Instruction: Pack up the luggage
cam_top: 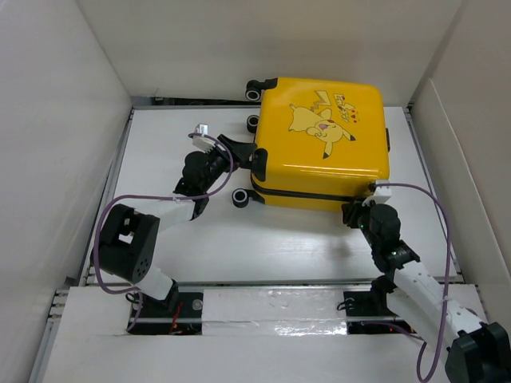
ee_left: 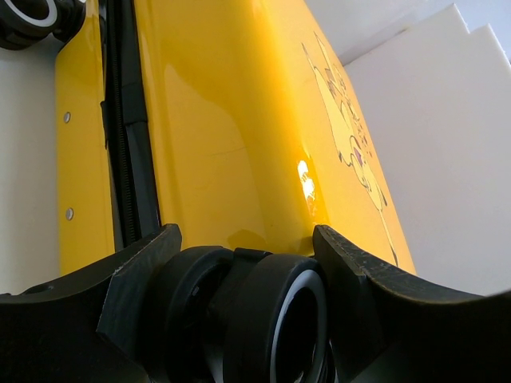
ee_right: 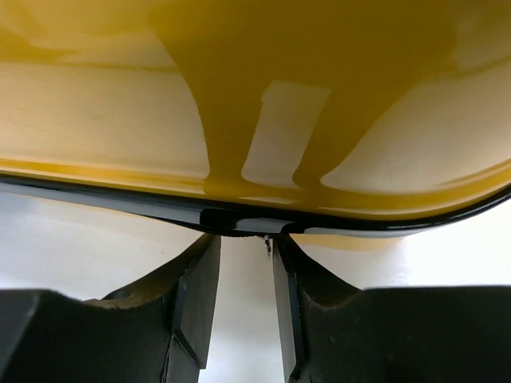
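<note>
At the luggage's (cam_top: 323,144) left side, the left gripper (ee_left: 245,233) clamps a black wheel (ee_left: 267,319). By its near-right corner, the right gripper (ee_right: 243,243) stands slightly parted.

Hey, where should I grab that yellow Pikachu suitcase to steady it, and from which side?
Probably a black double wheel at the left end of the bright-yellow hard-shell suitcase, coming from the left. The glossy shell is broad and smooth, but the wheels jut out narrow enough to pinch; the left gripper fits around one.
</note>
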`<state>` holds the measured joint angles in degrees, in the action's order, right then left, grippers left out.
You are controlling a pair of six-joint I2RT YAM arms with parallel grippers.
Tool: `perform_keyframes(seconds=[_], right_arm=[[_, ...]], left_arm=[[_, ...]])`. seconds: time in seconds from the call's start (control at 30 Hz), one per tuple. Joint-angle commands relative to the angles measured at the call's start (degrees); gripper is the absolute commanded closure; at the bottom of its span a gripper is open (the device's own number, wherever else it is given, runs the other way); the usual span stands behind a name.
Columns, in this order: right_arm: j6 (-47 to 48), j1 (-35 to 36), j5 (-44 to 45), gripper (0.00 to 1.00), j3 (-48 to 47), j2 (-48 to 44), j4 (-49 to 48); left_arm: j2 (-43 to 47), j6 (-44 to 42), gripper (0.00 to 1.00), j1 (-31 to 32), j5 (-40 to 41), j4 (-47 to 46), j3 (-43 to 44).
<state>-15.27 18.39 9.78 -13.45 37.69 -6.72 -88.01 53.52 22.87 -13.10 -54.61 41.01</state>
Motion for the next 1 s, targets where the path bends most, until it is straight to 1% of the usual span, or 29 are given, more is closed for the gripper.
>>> perform_keyframes(seconds=[0.0,0.07,0.13,0.17,0.2,0.23,0.3,0.33,0.4,0.43,0.47,0.5,0.53,0.57,0.6,0.63,0.67,0.7,0.73,0.77,0.8,0.83,0.87,0.93,0.97], right_arm=[[-0.90,-0.73,5.42,0.62,-2.37,1.77,-8.04],[-0.90,-0.73,6.21,0.64,-2.28,1.68,-8.57],[-0.82,-0.73,7.44,0.71,-1.93,0.72,-8.31],[-0.73,-0.73,8.23,0.78,-1.67,0.02,-8.31],[-0.73,-0.73,8.41,0.82,-1.23,-0.60,-8.48],[-0.64,-0.73,8.41,0.90,-0.79,-2.17,-8.92],[-0.38,-0.73,7.98,0.97,0.35,-3.32,-10.42],[0.06,-0.73,7.28,1.00,0.36,-3.76,-10.42],[0.94,0.06,4.21,1.00,0.27,-3.51,-11.29],[1.03,1.72,2.71,1.00,-0.08,-2.63,-11.47],[0.77,3.21,-1.13,1.00,-0.34,0.51,-13.56],[0.16,5.40,-2.47,1.00,-0.35,2.72,-15.23],[-0.63,11.86,-2.92,1.00,-0.43,5.17,-16.82],[-1.60,15.93,-1.27,1.00,-0.78,7.81,-19.79],[-1.87,20.06,0.40,1.00,-2.44,13.40,-20.78],[-1.96,24.19,2.33,1.00,-3.67,16.24,-21.75],[-1.44,30.76,5.39,1.00,-5.08,19.06,-22.63],[-1.08,32.91,6.12,1.00,-6.66,21.78,-22.55],[-1.17,34.50,6.74,1.00,-9.89,26.68,-22.11],[-0.65,36.34,5.96,1.00,-11.06,29.08,-23.93],[-0.12,36.36,4.82,1.00,-12.11,31.37,-25.78],[0.50,36.36,2.89,1.00,-14.30,36.18,-27.45],[1.89,36.36,0.00,1.00,-15.71,38.83,-30.69],[3.31,36.98,-2.21,1.00,-18.87,44.11,-33.61],[4.97,37.67,-4.40,1.00,-22.28,49.09,-35.80]], left_arm=[[1.26,0.10,1.00,-0.11,-0.78,-6.12,0.47],[1.26,0.01,1.00,-0.11,-0.78,-6.12,0.21],[1.35,0.01,1.00,-0.11,-0.78,-6.12,0.03],[1.26,0.01,1.00,-0.11,-0.78,-6.12,-0.14],[1.26,0.01,1.00,-0.11,-0.87,-6.12,-0.23],[1.26,0.01,1.00,-0.11,-0.87,-6.21,-0.23],[1.08,0.01,1.00,-0.11,-0.87,-6.39,-0.32],[1.00,0.01,1.00,-0.11,-0.96,-6.47,-0.32],[0.73,-0.25,1.00,0.67,-1.05,-6.82,-0.32],[0.56,-0.34,1.00,1.20,-1.05,-7.17,-0.32],[0.29,-0.69,1.00,2.51,-0.96,-7.18,0.11],[0.03,-0.69,1.00,3.05,-1.39,-7.18,0.47],[-0.23,-0.35,1.00,3.05,-1.75,-7.44,0.64],[-0.58,0.18,1.00,3.75,-2.10,-8.57,0.73],[-0.76,1.14,1.00,3.76,-2.80,-9.11,0.65],[-0.85,1.50,1.00,3.76,-3.15,-9.46,0.65],[-0.76,1.68,1.00,4.28,-3.33,-9.72,0.65],[-0.59,1.77,1.00,4.28,-3.42,-9.55,0.56],[-0.41,1.85,1.00,4.28,-3.42,-9.46,0.38],[0.11,2.20,1.00,4.28,-3.86,-9.72,0.21],[0.29,2.55,1.00,4.81,-4.82,-9.99,0.12],[0.38,3.25,1.00,5.42,-5.26,-10.16,0.12],[0.99,3.43,1.00,5.95,-5.70,-10.25,0.12],[1.61,3.70,1.00,7.00,-7.11,-9.56,0.12],[2.39,4.14,1.00,8.23,-7.63,-9.38,-0.23]])
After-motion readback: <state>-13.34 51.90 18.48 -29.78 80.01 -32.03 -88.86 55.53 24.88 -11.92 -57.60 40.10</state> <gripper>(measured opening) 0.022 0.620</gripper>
